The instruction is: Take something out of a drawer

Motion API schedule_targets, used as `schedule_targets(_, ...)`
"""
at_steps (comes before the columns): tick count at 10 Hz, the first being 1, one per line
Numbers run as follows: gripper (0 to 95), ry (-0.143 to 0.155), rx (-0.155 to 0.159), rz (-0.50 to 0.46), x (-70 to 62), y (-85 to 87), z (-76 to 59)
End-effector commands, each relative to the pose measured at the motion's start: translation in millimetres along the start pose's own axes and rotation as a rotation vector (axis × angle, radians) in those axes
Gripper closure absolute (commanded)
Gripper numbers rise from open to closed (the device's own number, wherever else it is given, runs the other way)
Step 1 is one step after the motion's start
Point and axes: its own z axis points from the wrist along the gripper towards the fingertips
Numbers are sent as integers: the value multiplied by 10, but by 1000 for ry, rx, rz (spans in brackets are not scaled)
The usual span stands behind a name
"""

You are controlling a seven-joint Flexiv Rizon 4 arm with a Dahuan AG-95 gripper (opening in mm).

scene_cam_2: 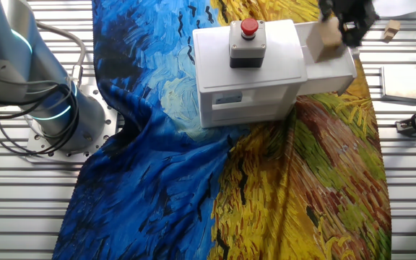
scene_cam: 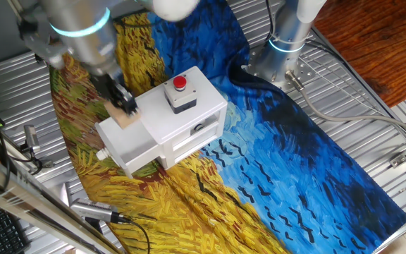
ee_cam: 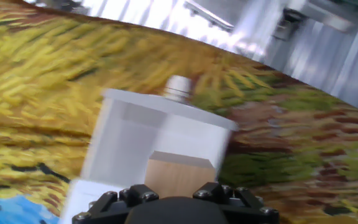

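Observation:
The white box (scene_cam: 196, 113) with the red button (scene_cam: 180, 83) stands on the painted cloth. Its white drawer (scene_cam: 129, 144) is pulled open, with the small knob (scene_cam: 101, 153) at its front. My gripper (scene_cam: 124, 106) is over the open drawer, shut on the small tan wooden block (scene_cam: 126, 117) and holding it well above the tray. In the other fixed view the block (scene_cam_2: 328, 40) hangs over the drawer (scene_cam_2: 334, 71) to the right of the box (scene_cam_2: 248, 72). In the hand view the block (ee_cam: 179, 174) sits between my fingers above the drawer (ee_cam: 132, 134) and the knob (ee_cam: 178, 88).
A second arm's base (scene_cam: 287, 42) stands on the slatted metal table behind the box. Cables (scene_cam: 344, 113) run beside it. Tools (scene_cam: 94, 210) lie off the cloth's edge. Another small wooden piece (scene_cam_2: 391, 30) and a grey plate (scene_cam_2: 403, 81) lie beyond the drawer.

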Motion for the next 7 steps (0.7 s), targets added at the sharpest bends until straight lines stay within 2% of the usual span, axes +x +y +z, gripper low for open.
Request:
schedule_targets(1,950,-3,-4,-116,76,-264,47)
schedule_targets(4,950,-9,-2,-170,160,-485,108)
schedule_targets(6,950,9,11,-164,165,-493,113)
schedule_targets(7,950,5,12,-137,165,-493,113)
